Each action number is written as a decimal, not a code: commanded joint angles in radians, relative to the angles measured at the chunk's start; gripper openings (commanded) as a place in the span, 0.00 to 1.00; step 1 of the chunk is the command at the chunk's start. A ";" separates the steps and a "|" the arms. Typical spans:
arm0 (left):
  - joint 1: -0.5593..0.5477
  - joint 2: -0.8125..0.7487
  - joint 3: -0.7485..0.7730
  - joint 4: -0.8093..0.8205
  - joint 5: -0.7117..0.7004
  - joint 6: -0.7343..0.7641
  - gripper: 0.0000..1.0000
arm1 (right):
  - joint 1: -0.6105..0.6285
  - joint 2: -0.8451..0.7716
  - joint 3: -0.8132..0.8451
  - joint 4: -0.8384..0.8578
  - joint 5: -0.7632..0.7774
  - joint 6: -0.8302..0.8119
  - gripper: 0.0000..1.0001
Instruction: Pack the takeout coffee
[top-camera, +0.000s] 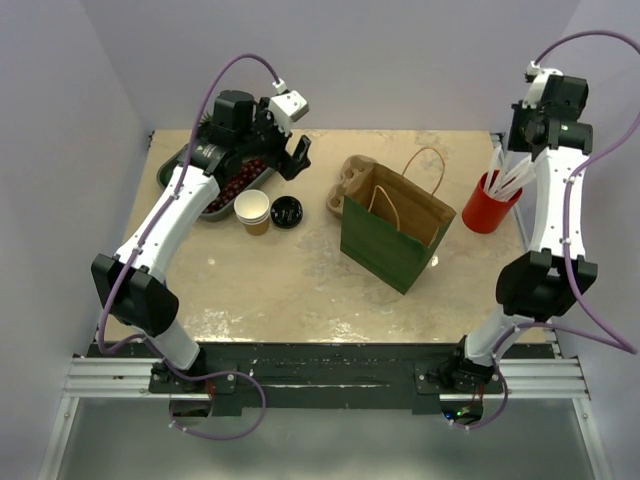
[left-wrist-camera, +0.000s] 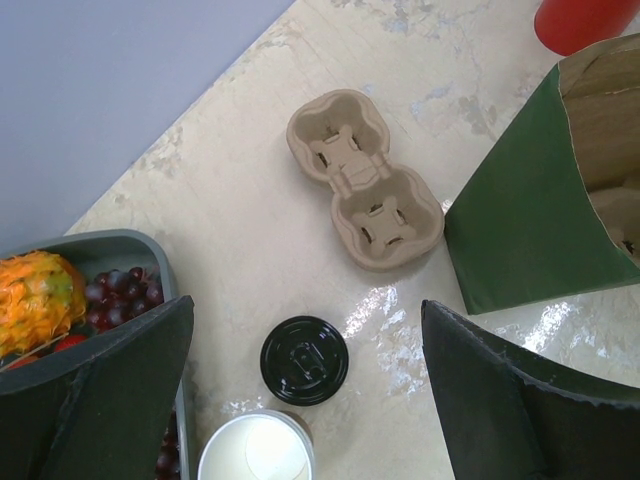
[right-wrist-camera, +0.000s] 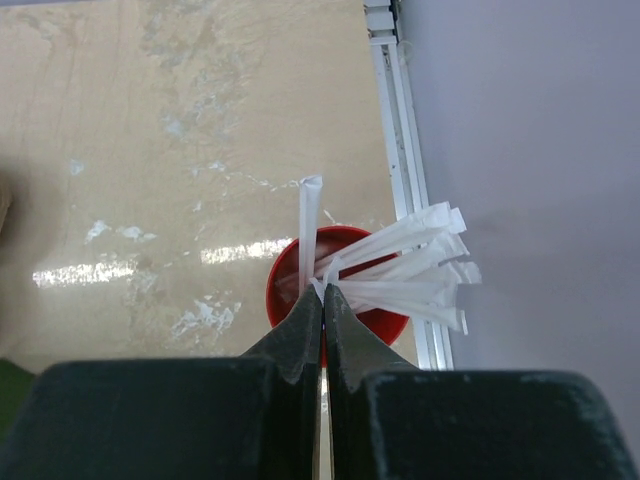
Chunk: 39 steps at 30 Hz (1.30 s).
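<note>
Left fingers (left-wrist-camera: 100, 400) hang above glossy beige tabletop (left-wrist-camera: 230, 200), lilac walls (left-wrist-camera: 100, 80) around

We see two matching arms. The left arm (top-camera: 170, 215) and right arm (top-camera: 553, 205) wear white shells between bulky black joints. Purple cables (top-camera: 228, 72) loop from wrists to black bases (top-camera: 175, 375). The left pincer (left-wrist-camera: 305, 308) and right pincer (right-wrist-camera: 323, 295) have matte, dark, wedge-shaped fingers (left-wrist-camera: 505, 400) with roughened edges.
</note>
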 joint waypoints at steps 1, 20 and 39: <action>0.009 -0.022 -0.006 0.039 0.022 -0.020 1.00 | -0.007 0.065 0.039 0.041 -0.025 -0.011 0.02; 0.008 0.010 -0.005 0.031 0.034 -0.003 1.00 | -0.038 0.133 0.067 0.021 -0.079 -0.035 0.28; 0.008 0.024 -0.009 0.019 0.022 0.003 1.00 | -0.039 0.280 0.198 0.081 -0.058 -0.019 0.24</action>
